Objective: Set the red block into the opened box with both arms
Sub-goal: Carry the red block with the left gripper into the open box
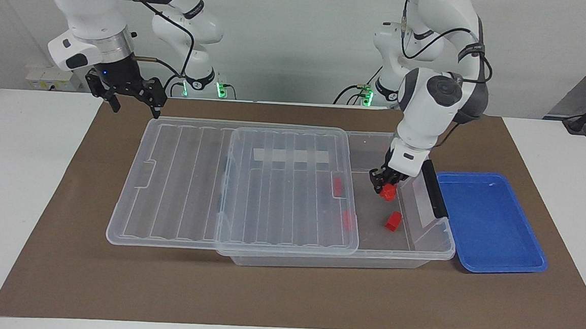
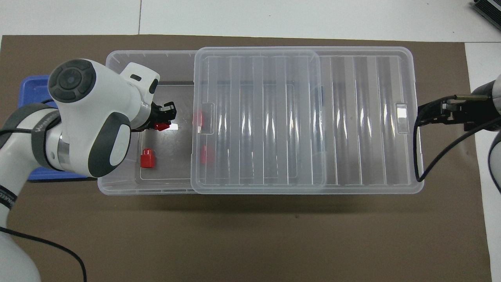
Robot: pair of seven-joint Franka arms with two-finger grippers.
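Red block [image 1: 387, 192] is clamped in the left gripper [image 1: 384, 182], suspended over the uncovered end of the box [image 1: 422, 254], above another red block lying inside. Ribbed lid [image 1: 291, 185] is slid toward the right arm's end. Blue tray [image 1: 492, 232] sits beside the box. Right gripper [image 1: 133, 100] waits over the brown mat [image 1: 285, 291], fingers spread wide.

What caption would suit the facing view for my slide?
Left pincer carries a red block over the open end of the box; right pincer waits open by the slid-back lid.
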